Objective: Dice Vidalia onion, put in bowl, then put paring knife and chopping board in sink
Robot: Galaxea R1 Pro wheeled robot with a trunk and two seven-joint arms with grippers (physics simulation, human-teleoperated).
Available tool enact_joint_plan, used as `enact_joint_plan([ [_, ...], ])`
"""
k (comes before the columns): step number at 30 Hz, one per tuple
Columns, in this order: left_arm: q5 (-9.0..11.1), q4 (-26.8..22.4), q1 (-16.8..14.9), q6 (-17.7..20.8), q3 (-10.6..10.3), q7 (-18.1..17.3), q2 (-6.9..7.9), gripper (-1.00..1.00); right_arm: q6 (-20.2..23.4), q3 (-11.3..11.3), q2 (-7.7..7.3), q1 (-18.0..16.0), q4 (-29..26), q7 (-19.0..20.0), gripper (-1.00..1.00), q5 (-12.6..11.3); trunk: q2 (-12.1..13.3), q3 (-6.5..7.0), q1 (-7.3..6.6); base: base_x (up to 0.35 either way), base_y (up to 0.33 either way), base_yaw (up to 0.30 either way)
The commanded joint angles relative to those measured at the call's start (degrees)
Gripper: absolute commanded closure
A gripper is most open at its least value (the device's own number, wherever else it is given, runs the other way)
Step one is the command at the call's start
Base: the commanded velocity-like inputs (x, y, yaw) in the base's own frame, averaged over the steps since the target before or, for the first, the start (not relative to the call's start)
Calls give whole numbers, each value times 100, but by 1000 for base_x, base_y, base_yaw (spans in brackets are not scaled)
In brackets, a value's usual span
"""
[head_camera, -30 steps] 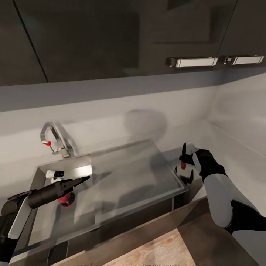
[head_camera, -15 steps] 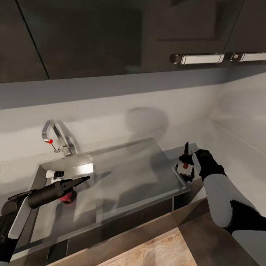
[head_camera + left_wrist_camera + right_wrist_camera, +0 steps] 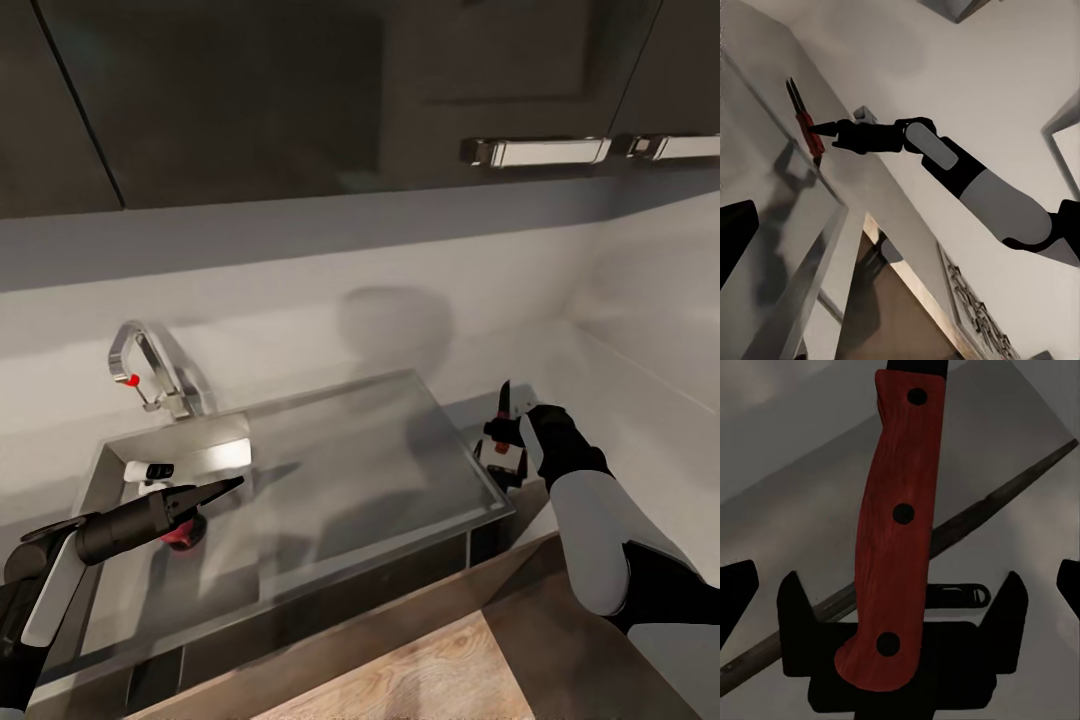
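The right gripper (image 3: 503,447), jaws open, is around the paring knife (image 3: 505,404), which is blade-up just beside the right edge of the sink (image 3: 300,480). The left gripper (image 3: 205,492), jaws together, hangs over the basin near the tap (image 3: 150,370).

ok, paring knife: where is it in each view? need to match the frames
Head view: the paring knife is at right, between the open jaws of the right gripper, blade pointing up, beside the sink's right edge.
Left wrist view: paring knife at upper left, at the tip of the right arm.
Right wrist view: its reddish-brown handle runs up the centre, between the fingers.
Shared landmark: the sink rim beside the knife.
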Motion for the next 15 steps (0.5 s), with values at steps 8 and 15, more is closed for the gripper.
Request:
enact_joint_plan([
  [8,17,-1,-4,53,-1,-12,2,-100,-27,-23,-3,-6,140,4,-100,32,-12,-85,3,0,0,-1],
  [15,17,-1,-4,49,-1,-14,2,-100,-199,-22,-9,-6,284,4,-100,34,-12,-150,3,0,0,0],
])
